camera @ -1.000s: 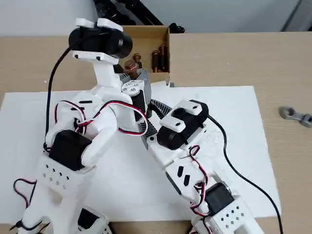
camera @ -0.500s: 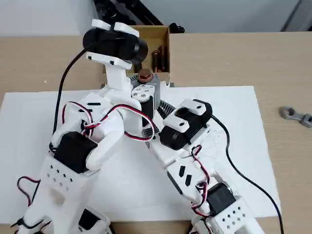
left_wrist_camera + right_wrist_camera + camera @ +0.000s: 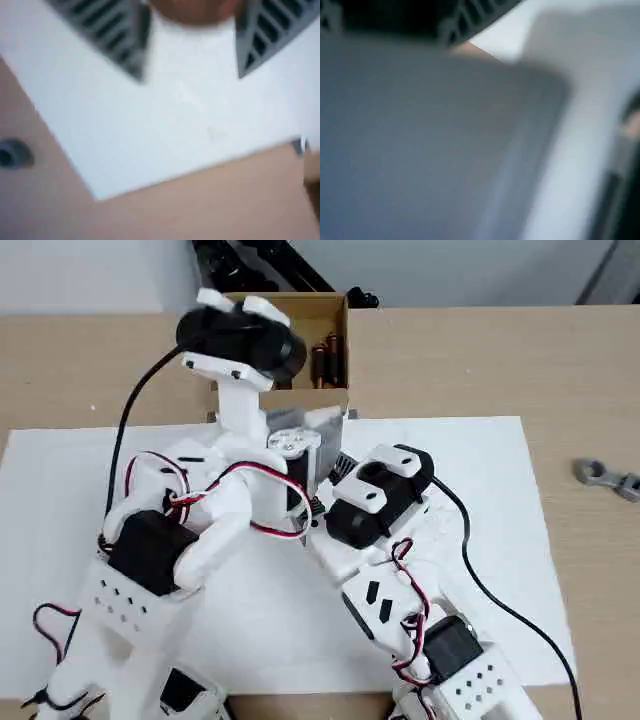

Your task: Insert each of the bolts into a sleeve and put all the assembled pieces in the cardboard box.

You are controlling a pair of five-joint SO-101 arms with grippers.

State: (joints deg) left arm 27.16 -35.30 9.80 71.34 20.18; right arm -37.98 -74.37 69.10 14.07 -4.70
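Progress: looks well along, since several pieces are already boxed and another is being carried near the box
Done: a cluster of copper-coloured pieces [image 3: 326,358] stands inside the cardboard box [image 3: 344,335], against its right-hand wall in the high view
Left to do: the carried piece is not yet in the box; how many more remain cannot be told, because both arms cover the middle of the white sheet [image 3: 480,480]
Left claw [image 3: 189,70]: closed around a copper piece [image 3: 192,11], which sits between its ribbed grey fingers [image 3: 125,45], above the sheet just in front of the box
Carried piece: too blurred to say whether the bolt is seated in a sleeve
Right claw: cannot tell whether it is open or closed, as it is tucked under the right arm [image 3: 375,500] close beside the left arm
Box: at the far edge of the desk [image 3: 500,360], open at the top, touching the sheet's far edge
Elsewhere: a wrench [image 3: 606,476] lies on the bare desk, well apart from the box
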